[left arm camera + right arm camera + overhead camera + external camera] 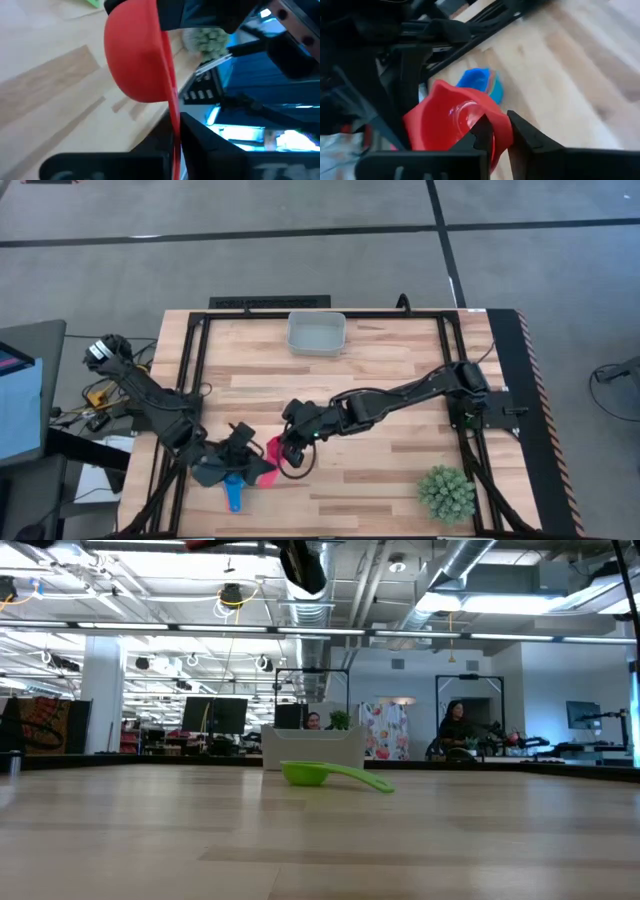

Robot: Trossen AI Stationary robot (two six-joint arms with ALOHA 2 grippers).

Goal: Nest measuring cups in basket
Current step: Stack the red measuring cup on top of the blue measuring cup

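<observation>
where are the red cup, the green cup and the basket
red cup (451,122), right wrist view, inside of bowl
green cup (303,774), low view, side of bowl
basket (316,346), high view, near wall

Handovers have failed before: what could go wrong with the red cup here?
1. The left gripper and right gripper both grip the red cup; if one pulls before the other lets go, it may twist or drop.
2. The right jaws pinch only the rim, a thin hold for carrying to the far basket.
</observation>
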